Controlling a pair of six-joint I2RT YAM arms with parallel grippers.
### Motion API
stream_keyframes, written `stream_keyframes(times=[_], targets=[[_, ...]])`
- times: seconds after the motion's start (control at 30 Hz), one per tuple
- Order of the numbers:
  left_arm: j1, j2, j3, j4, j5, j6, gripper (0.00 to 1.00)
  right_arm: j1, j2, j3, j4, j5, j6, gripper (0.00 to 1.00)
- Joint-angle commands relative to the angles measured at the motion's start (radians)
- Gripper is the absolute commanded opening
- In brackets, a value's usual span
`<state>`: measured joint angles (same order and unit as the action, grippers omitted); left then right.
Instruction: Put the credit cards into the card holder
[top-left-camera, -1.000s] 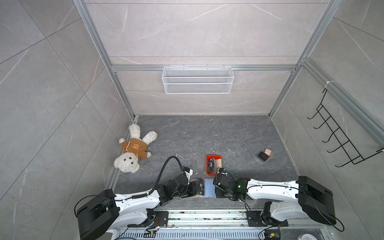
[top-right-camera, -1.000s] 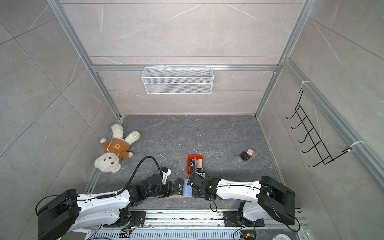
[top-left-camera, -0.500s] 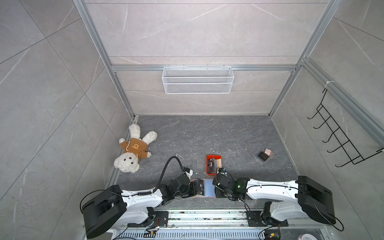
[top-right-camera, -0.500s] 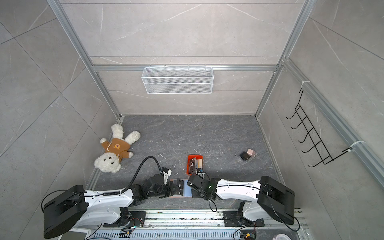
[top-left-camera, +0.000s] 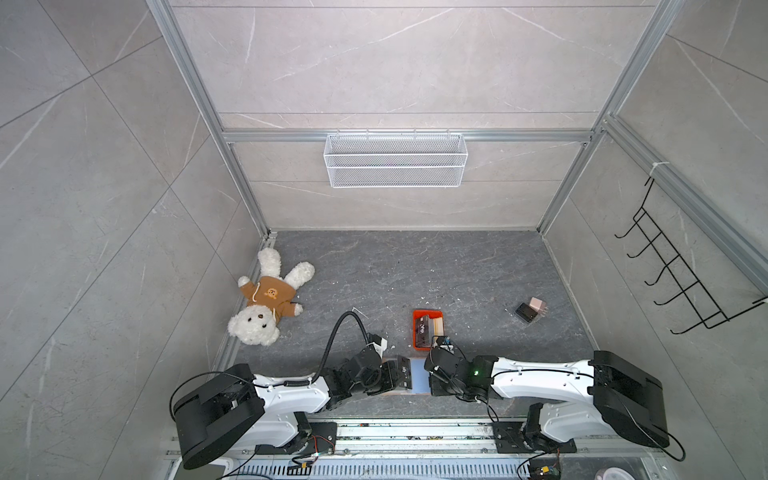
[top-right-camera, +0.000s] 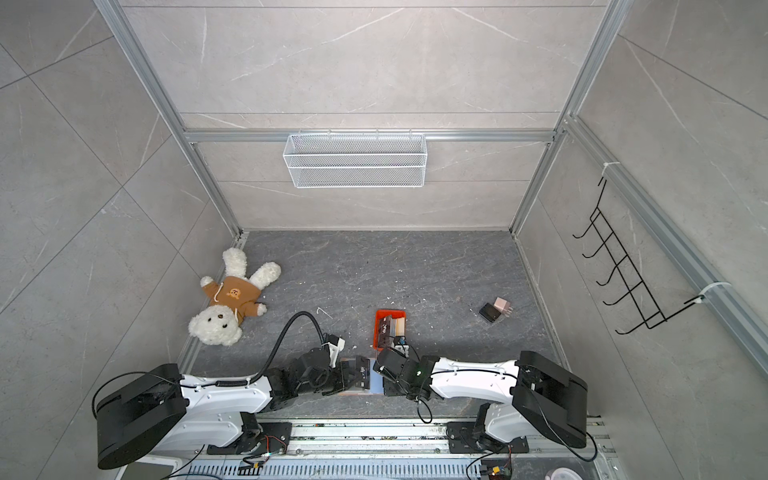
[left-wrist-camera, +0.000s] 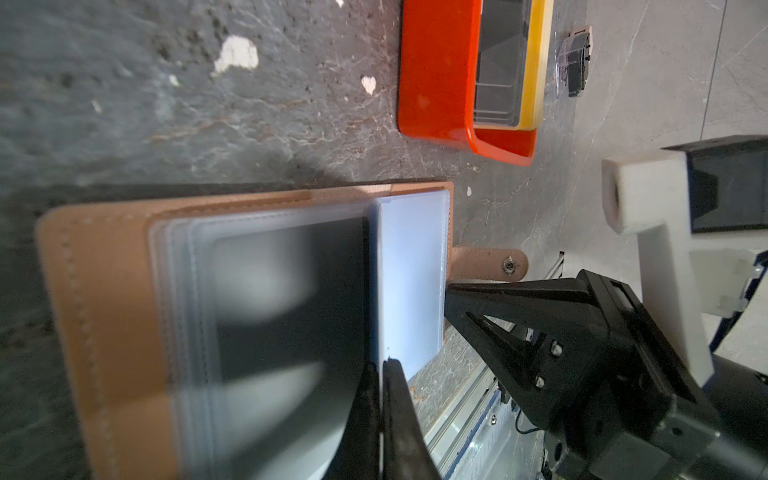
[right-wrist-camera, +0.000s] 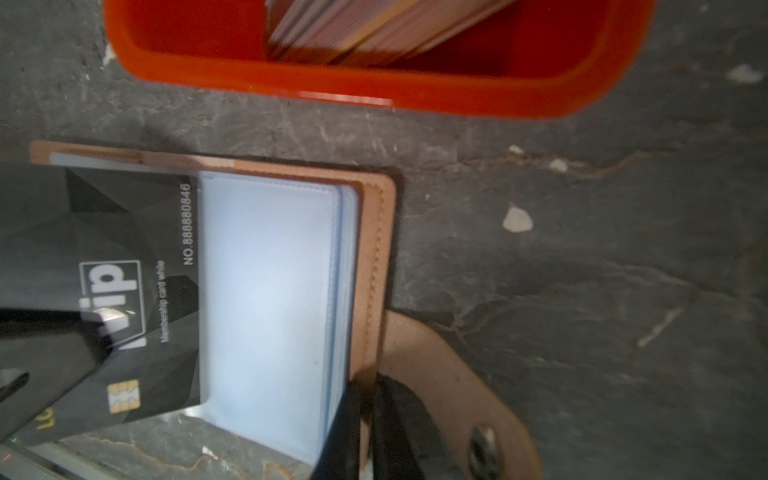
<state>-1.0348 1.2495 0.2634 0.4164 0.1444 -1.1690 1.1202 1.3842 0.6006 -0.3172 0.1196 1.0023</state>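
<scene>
1. The left gripper (left-wrist-camera: 381, 368) has its jaws together, clamped on the middle part of a black VIP card (right-wrist-camera: 133, 249). The card lies over the left half of the open card holder (right-wrist-camera: 376, 249), its long edge along the fold beside the top clear sleeve (right-wrist-camera: 270, 291).
2. The right gripper (right-wrist-camera: 365, 390) is pinched almost closed on the holder's outer edge, near the snap tab (right-wrist-camera: 482, 440), pinning it to the floor.
3. Just beyond the holder stands the orange-red tray (top-left-camera: 417, 332), with the other cards (top-left-camera: 424, 330) upright in it.
4. Whether the card's edge has entered the sleeve cannot be told. It may ride over the film instead of under it, or catch between two of the stacked sleeves and buckle them. If the right pinch slips, the push would probably shove the holder sideways.
5. The right wrist view alone shows the card's lettering and chip and where its edge meets the sleeve. The left wrist view blurs the card but shows the right fingers against the sleeve edge. In both top views the grippers hide most of the holder.
</scene>
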Motion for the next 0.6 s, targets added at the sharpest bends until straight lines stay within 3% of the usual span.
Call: stream_keyframes(times=[0.0,0.43,0.57], targets=[[-0.006,-0.005,0.004,0.021,0.017,-0.008,0.0,0.007,0.015,0.011,-0.019,0.026,0.019,0.11],[-0.005,0.013,-0.013,0.049,0.057,-0.016,0.0,0.007,0.032,0.024,-0.024,0.028,0.013,0.1],[-0.005,0.018,-0.008,0.032,0.053,-0.017,0.04,0.007,0.036,0.026,-0.025,0.029,0.012,0.1]])
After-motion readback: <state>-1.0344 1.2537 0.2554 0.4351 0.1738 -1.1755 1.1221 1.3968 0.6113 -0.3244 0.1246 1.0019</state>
